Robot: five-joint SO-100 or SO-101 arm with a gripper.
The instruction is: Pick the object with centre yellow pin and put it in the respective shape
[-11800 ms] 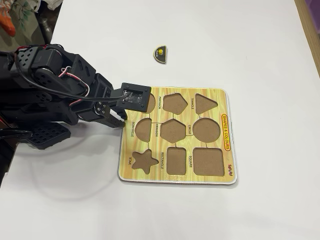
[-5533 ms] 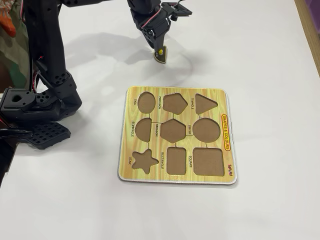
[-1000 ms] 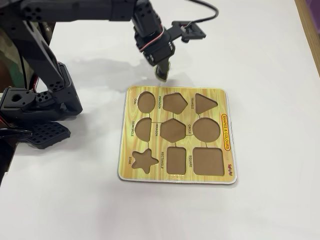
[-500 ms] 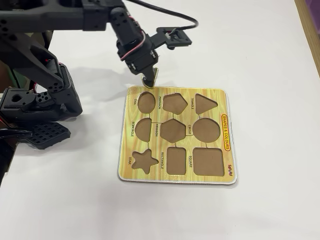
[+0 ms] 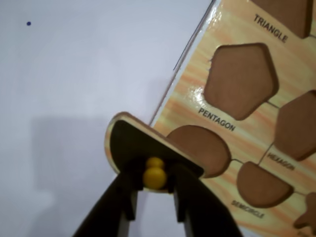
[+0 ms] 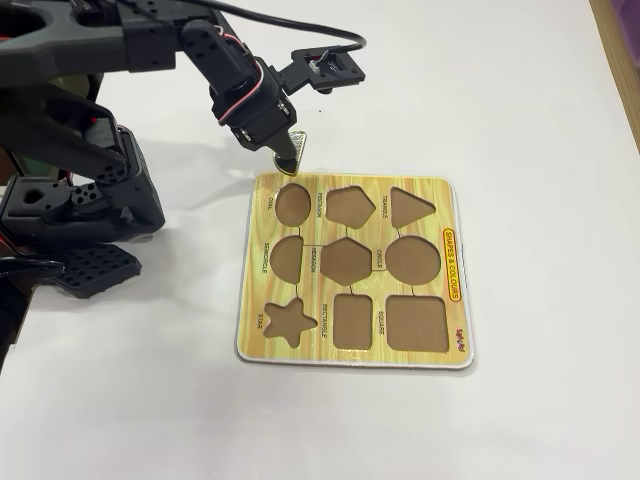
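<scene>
My gripper [image 5: 154, 178] is shut on the round yellow knob of the object with centre yellow pin [image 5: 129, 144], a flat black semicircular piece with a thin yellow rim. In the fixed view the gripper [image 6: 287, 163] holds this piece [image 6: 298, 146] tilted on edge, just above the far left corner of the yellow board [image 6: 440, 195]. That is beside the oval cutout [image 6: 293, 204]. The brown semicircle cutout [image 6: 287, 258], labelled SEMICIRCLE, lies one row nearer. In the wrist view it [image 5: 261, 185] sits right of the piece, past the oval cutout [image 5: 200, 148].
The board [image 5: 232, 24] also has pentagon [image 6: 350, 207], triangle [image 6: 411, 207], hexagon [image 6: 346, 261], circle [image 6: 413, 261], star [image 6: 288, 321], rectangle [image 6: 352, 321] and square [image 6: 416, 323] cutouts. The arm's black base [image 6: 70, 220] stands at left on the white table [image 6: 520, 90].
The arm has carried the held piece left and nearer, from beyond the board's far edge to its far left corner by the oval cutout. The board has not moved.
</scene>
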